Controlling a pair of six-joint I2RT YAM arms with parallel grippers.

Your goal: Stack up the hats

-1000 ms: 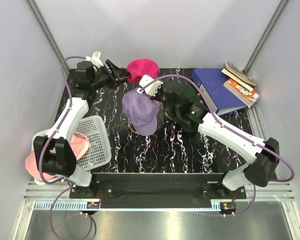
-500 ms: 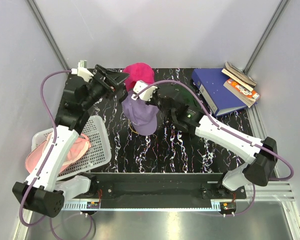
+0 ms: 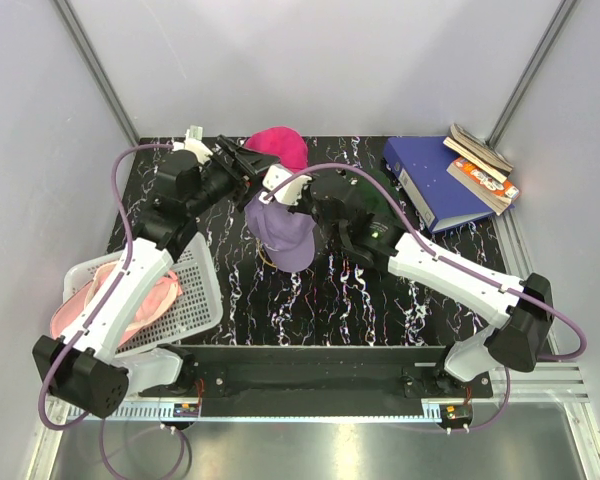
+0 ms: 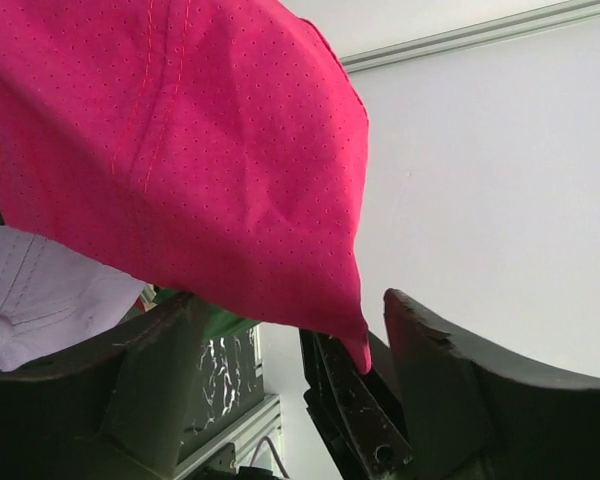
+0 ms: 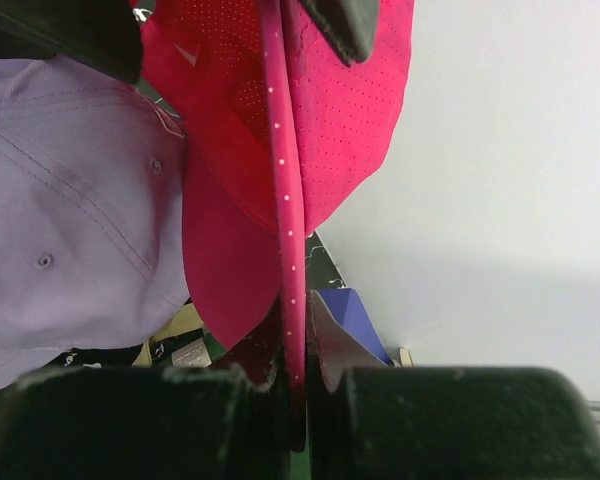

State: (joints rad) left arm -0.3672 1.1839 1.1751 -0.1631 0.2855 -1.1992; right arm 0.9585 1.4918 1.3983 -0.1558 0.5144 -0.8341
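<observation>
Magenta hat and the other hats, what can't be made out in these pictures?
Magenta hat: part hidden by the left gripper in the top view; both wrist views cut it off at the frame.
Dark green hat: mostly under the right arm, top view.
Light pink hat: middle crossed by the left arm, top view.

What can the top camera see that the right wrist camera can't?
Only the top view shows the light pink hat in the white basket, the books and both whole arms. Only the right wrist view shows, close up, the right gripper pinching the crown of the magenta hat edge-on. Both show that hat next to the lavender hat.
</observation>
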